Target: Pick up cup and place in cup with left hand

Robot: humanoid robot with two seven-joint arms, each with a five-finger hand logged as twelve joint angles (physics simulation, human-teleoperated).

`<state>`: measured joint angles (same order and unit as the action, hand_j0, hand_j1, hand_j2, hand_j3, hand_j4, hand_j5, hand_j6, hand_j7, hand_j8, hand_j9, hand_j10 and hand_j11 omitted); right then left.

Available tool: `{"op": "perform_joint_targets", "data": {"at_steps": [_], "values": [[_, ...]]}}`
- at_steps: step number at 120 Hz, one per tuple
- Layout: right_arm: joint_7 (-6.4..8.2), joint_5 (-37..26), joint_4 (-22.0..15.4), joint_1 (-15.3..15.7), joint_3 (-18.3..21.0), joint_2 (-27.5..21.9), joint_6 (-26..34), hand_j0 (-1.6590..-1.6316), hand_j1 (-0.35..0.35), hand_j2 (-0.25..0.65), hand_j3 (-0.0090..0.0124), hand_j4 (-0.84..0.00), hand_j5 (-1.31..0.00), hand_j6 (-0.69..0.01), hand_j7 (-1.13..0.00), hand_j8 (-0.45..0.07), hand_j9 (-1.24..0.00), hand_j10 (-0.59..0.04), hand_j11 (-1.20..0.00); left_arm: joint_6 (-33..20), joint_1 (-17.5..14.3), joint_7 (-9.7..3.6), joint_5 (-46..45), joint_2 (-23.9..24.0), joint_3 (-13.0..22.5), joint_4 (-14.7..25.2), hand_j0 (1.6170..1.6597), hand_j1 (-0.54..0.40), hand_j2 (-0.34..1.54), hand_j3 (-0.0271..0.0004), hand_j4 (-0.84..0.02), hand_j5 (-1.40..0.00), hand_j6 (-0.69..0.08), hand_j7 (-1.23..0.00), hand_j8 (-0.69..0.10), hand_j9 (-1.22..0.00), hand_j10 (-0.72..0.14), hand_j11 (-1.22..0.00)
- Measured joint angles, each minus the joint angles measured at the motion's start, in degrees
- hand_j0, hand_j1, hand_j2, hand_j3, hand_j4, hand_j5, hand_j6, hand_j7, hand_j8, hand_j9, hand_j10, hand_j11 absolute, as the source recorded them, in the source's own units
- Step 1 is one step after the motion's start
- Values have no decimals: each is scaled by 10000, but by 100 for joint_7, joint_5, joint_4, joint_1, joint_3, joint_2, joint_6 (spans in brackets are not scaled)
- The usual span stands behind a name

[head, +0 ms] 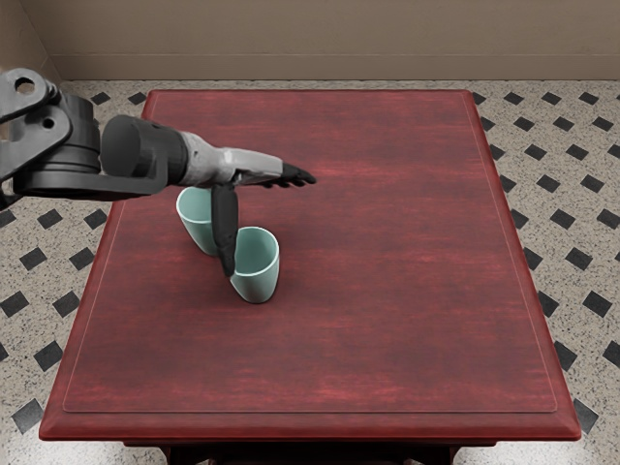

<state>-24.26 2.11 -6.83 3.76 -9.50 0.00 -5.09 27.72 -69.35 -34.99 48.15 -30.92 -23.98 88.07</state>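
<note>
My left hand (266, 218) reaches in from the left above the table, fingers extended to the right and the thumb pointing down, holding nothing. One teal cup (257, 279) stands upright just below the hand, its left rim beside the thumb tip; whether they touch I cannot tell. A second teal cup (197, 223) is to the left and farther back, partly hidden behind the wrist and thumb. The two cups are separate, side by side.
The red wooden table (407, 262) spans most of the view, its front edge near the bottom. Behind it runs a beige wall (339, 44), and a speckled tiled floor surrounds it. The right arm is out of view.
</note>
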Motion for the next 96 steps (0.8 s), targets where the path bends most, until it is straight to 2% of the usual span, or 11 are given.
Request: {"op": "perform_joint_targets", "data": {"at_steps": [21,28,36,43,71,96], "values": [[0,0,-1,-7,-1,0,-1,-16581,-3491,1,0,-4,-1,-5,0,-4,0,-3,0,-422,15,-1,492,209,382,-6,16581,3252,46,0,-217,-266,-223,-265,-221,-264,-214,-264],[0,0,2,-10,-1,0,1,-16581,-3491,1,0,-4,-1,-5,0,-4,0,-3,0,-526,221,-1,542,205,491,-1,16581,3248,47,0,-220,-270,-226,-269,-224,-268,-217,-268],[0,0,4,-16,-1,0,4,-16581,-3491,1,0,-3,-1,-5,0,-4,0,-2,0,-625,253,-1,592,189,561,8,16581,3246,50,0,-226,-275,-233,-274,-231,-273,-223,-272],[0,0,4,-19,0,0,6,-16581,-3491,1,0,-3,-1,-5,0,-4,0,-2,0,-700,353,-1,726,200,594,14,16581,3243,51,0,-229,-278,-237,-277,-234,-276,-226,-275],[0,0,3,-24,0,0,6,-16581,-3491,1,0,-3,-1,-5,0,-4,0,-2,0,-943,367,-1,1008,227,628,144,16581,3212,58,0,-257,-313,-265,-312,-262,-311,-254,-310],[-1,0,5,-29,1,0,7,-16581,-3491,1,0,-3,-1,-5,0,-3,0,-2,0,-1162,454,-1,1296,157,632,607,16581,3135,71,0,-322,-397,-330,-396,-327,-395,-319,-394]]}}
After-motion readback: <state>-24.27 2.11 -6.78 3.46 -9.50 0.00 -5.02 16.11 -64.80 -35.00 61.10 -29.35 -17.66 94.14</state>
